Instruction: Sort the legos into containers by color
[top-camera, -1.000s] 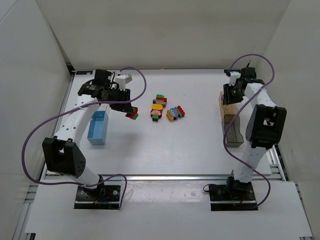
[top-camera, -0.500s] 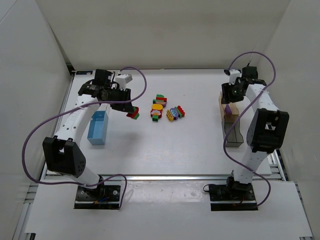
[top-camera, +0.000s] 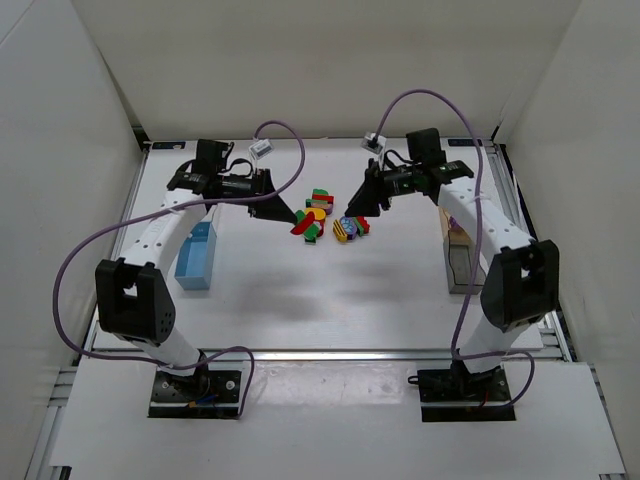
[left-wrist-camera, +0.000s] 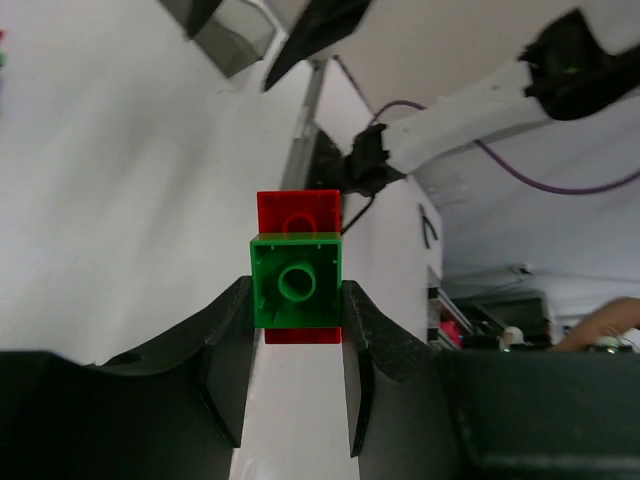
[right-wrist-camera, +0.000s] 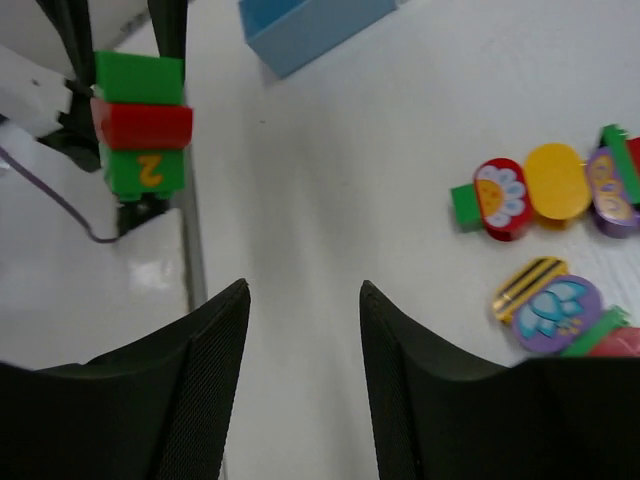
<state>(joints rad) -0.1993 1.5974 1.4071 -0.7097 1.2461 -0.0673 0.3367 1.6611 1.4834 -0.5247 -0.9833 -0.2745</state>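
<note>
Two claws: left claw (left-wrist-camera: 295, 312) pinching red-green lego stack (left-wrist-camera: 296, 270); right claw (right-wrist-camera: 302, 292) spread, near loose legos (right-wrist-camera: 545, 190).

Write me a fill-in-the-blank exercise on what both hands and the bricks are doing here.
The left hand grips a stack of red and ___ bricks.
The right hand stands ___, holding nothing.
The container beside the left arm is light ___.
Missing: green; open; blue.
</note>
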